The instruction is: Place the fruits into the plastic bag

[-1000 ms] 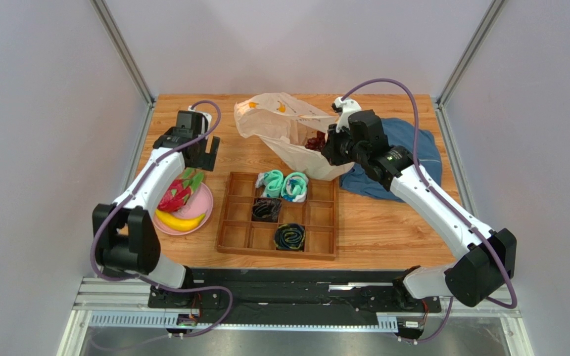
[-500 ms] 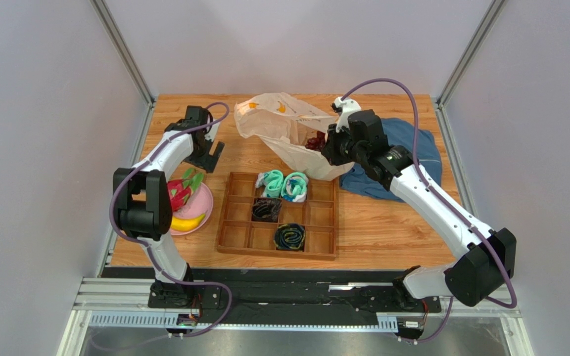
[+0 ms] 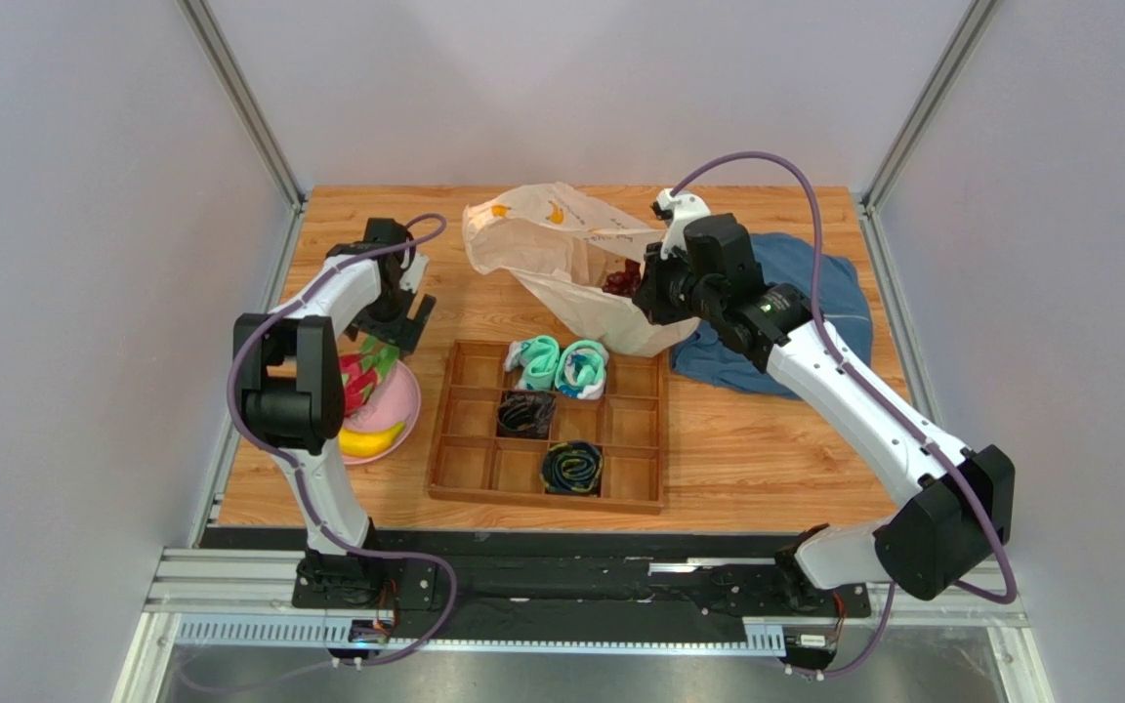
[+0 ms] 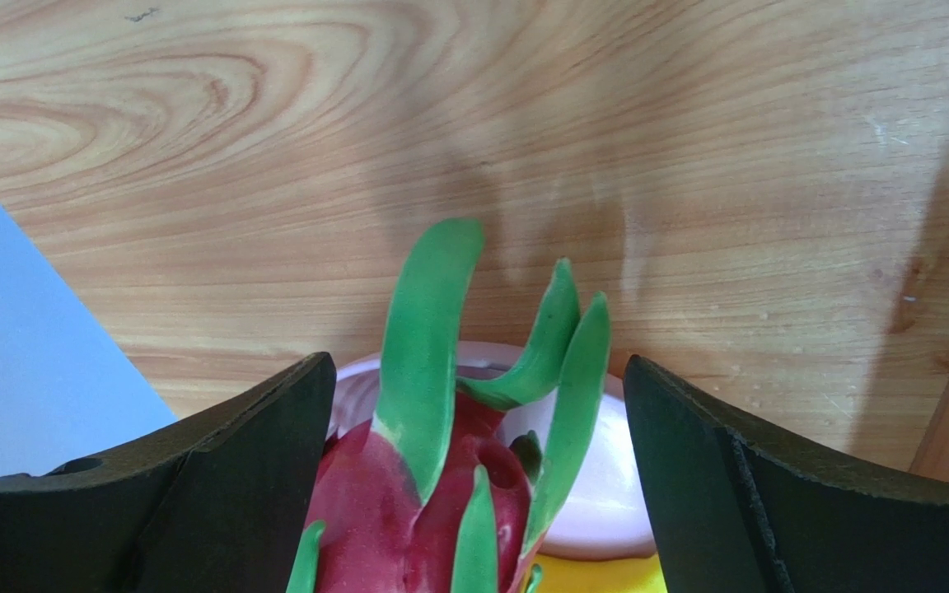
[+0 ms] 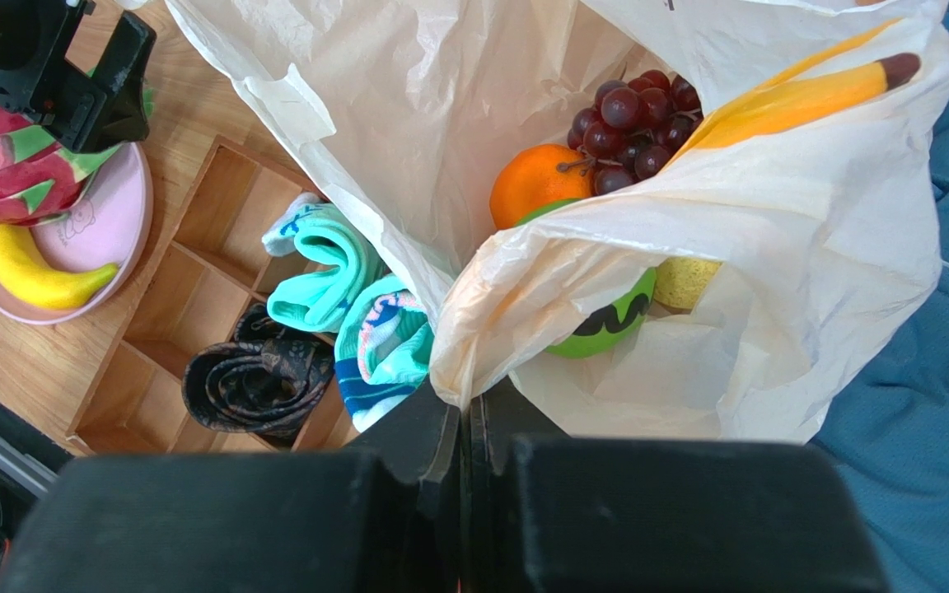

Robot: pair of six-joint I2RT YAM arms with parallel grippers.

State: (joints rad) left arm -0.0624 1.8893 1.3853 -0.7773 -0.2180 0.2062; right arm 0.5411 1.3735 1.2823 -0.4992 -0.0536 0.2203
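The plastic bag (image 3: 561, 249) lies open at the back middle. My right gripper (image 3: 654, 300) is shut on its near rim (image 5: 492, 358) and holds the mouth open. Inside the bag I see an orange (image 5: 539, 183), dark grapes (image 5: 634, 117), a green striped melon (image 5: 597, 331) and a lemon (image 5: 686, 282). A red-pink dragon fruit (image 4: 424, 494) and a yellow banana (image 3: 363, 437) lie on a pink plate (image 3: 401, 399) at the left. My left gripper (image 4: 473, 482) is open, with one finger on each side of the dragon fruit's green-leaved end, not touching it.
A wooden compartment tray (image 3: 627, 440) in the middle holds teal rolled socks (image 3: 558, 366) and dark rolled socks (image 3: 572, 467). A blue cloth garment (image 3: 811, 308) lies under and behind my right arm. The table's left edge runs close to the plate.
My left arm has leaned forward, lowered and tipped its gripper down over the dragon fruit's end. The right arm and the bag have not moved.
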